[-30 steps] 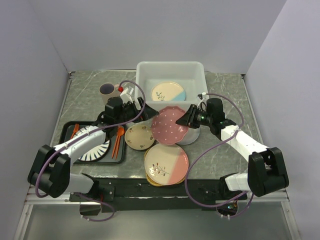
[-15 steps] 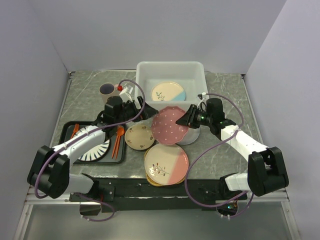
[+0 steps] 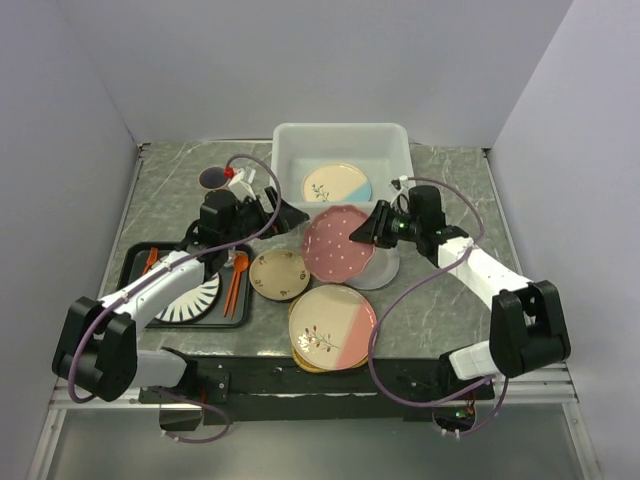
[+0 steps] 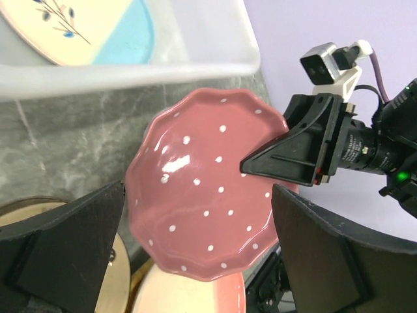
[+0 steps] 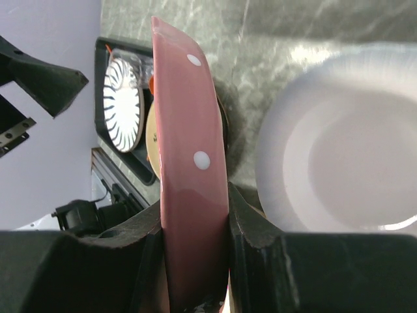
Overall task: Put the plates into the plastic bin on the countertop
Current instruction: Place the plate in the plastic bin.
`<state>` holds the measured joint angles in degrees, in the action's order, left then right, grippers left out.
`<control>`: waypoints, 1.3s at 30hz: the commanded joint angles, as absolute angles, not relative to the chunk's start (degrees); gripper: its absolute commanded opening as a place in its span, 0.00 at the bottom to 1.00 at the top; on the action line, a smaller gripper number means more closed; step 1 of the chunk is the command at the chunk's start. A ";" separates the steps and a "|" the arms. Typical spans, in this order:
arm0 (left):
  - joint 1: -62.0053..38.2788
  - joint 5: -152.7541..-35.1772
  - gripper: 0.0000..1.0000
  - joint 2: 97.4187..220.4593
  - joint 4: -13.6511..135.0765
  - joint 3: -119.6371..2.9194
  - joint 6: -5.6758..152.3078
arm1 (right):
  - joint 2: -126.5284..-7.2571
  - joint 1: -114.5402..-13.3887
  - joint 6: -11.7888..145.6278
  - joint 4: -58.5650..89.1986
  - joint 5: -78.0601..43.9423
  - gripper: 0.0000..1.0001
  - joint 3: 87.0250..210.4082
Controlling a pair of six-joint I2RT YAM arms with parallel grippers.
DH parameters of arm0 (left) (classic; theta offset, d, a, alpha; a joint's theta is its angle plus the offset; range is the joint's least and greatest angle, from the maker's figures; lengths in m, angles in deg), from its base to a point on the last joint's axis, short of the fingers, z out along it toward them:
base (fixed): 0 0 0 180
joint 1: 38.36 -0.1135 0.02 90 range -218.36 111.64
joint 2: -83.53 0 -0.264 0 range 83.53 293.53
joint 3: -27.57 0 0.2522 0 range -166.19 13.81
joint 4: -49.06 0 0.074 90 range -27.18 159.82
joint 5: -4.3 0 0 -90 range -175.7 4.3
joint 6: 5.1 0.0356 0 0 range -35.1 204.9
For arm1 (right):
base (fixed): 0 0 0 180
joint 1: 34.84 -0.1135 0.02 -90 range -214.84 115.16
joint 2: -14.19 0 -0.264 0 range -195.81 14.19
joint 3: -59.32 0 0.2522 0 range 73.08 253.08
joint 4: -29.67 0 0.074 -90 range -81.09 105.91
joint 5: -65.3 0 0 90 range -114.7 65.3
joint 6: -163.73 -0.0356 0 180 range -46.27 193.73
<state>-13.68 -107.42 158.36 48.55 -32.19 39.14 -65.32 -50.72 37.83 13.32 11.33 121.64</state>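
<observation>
My right gripper is shut on the right rim of a pink white-dotted plate and holds it tilted above the countertop, just in front of the white plastic bin. The right wrist view shows the plate edge-on between the fingers. A cream-and-blue plate lies in the bin. My left gripper is open and empty, left of the pink plate. A white plate, a small tan plate and a cream-and-pink plate lie on the countertop.
A black tray at the left holds a striped plate and orange utensils. A mug stands behind my left arm. The cream-and-pink plate tops a small stack at the front edge.
My right gripper has moved the pink plate only slightly towards the bin. My left gripper has drawn back and left slightly, staying open.
</observation>
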 commanded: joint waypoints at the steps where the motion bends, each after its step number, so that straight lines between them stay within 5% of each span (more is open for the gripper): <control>1: -15.51 -109.52 0.99 156.39 46.03 -31.89 39.54 | -65.87 -51.10 37.52 17.15 14.41 0.00 130.55; 39: -23.60 -118.93 0.99 157.54 40.05 -27.76 38.93 | -95.84 -48.28 33.75 10.20 15.90 0.00 175.19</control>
<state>-23.40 -116.47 157.97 43.79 -28.36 38.96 -95.28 -49.06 36.61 6.02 12.73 167.43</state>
